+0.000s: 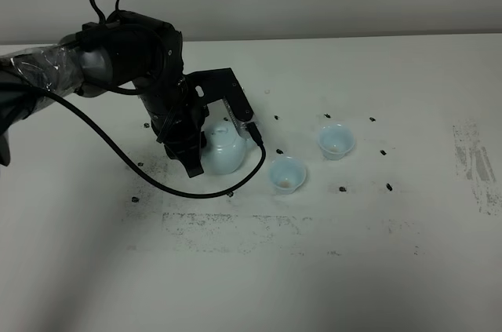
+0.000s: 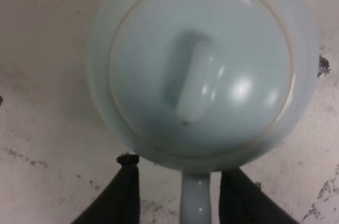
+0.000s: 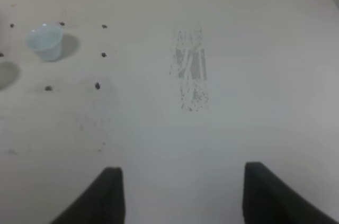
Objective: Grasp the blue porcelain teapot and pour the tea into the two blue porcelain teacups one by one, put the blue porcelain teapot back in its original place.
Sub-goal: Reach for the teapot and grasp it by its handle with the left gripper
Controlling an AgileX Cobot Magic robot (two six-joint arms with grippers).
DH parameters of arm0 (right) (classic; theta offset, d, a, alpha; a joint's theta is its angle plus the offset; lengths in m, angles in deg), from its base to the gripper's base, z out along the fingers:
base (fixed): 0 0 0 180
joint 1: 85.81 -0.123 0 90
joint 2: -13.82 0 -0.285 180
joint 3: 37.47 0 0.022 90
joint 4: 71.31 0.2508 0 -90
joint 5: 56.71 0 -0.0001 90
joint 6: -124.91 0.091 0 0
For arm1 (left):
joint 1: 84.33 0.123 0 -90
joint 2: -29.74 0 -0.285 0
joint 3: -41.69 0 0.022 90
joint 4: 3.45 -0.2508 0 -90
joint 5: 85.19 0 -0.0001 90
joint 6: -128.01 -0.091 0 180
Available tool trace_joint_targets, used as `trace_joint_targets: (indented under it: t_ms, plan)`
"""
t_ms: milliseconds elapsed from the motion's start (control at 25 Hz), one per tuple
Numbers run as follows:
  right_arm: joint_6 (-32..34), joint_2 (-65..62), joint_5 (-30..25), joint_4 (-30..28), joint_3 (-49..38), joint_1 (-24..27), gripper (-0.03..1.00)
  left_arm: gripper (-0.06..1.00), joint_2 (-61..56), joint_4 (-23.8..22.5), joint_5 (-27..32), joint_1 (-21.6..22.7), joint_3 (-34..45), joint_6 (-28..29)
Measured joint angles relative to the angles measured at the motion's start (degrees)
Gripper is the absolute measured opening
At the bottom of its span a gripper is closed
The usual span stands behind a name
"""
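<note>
The left fingers [image 2: 126,192] are spread, one on each side of the loop handle [image 2: 195,203] of the pale sky-blue, glossy, round-bodied porcelain teapot [image 1: 224,153]; neither seems to press the handle yet, though one stands closer than the other; the teapot appears to stand on the white, scuffed worktop [image 1: 376,269], its body directly ahead of these fingers. The right fingers [image 3: 108,197] are also spread, with nothing between them, well apart from the pot.

Likely risks: the handle is thin and slick, so an uneven close may turn the pot before it is caught, and the heavy body could swing or slip once tipped; nothing shows the knobbed lid [image 2: 201,70] to be held down, so a steep pour may shed it; the black cable [image 1: 196,194] loops over the worktop beside the pot, near the nearer small pale-blue handleless teacup [image 1: 287,176], and a lift might drag it against that cup.

The farther matching teacup [image 1: 336,141] lies beyond the first, away from the left fingers; past both cups the worktop is open; its far edge meets the wall behind the arm.
</note>
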Motion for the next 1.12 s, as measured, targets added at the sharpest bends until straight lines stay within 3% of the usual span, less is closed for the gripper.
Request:
trace_joint_targets:
  t_ms: [480,1120]
  plan:
    - [0.0,0.0,0.0,0.0,0.0,0.0,0.47,0.27,1.0,0.0,-0.2,-0.7,0.0,0.0]
    - [0.0,0.0,0.0,0.0,0.0,0.0,0.47,0.27,1.0,-0.5,0.2,-0.7,-0.5,1.1]
